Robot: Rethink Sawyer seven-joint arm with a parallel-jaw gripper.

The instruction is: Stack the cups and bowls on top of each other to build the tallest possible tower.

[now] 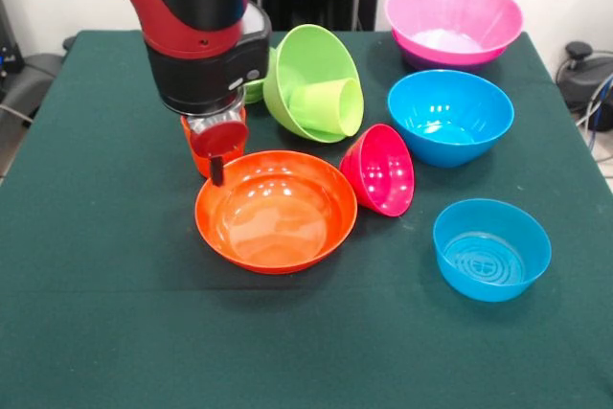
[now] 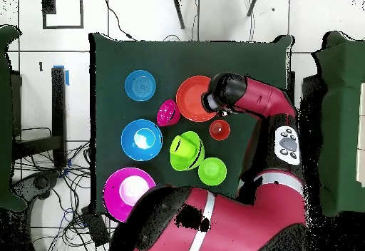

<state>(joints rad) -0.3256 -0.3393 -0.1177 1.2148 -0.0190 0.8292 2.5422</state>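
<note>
The large green bowl point(image 1: 287, 74) lies tipped on its side at the table's middle back, with the lime cup point(image 1: 328, 107) lying inside it. They also show in the overhead view, the bowl point(image 2: 175, 157) and the cup point(image 2: 186, 146). The orange cup point(image 1: 198, 146) stands just behind the orange bowl point(image 1: 276, 210). My gripper point(image 1: 216, 165) hangs right at this cup, partly in front of it. The small red bowl point(image 1: 380, 170) leans on its side next to the orange bowl. No tower stands.
The pink bowl point(image 1: 455, 21) sits in the purple bowl point(image 1: 412, 55) at the back right. A large blue bowl point(image 1: 450, 117) and a small blue bowl point(image 1: 491, 248) stand on the right. A small green bowl point(image 1: 254, 91) is behind the tipped one.
</note>
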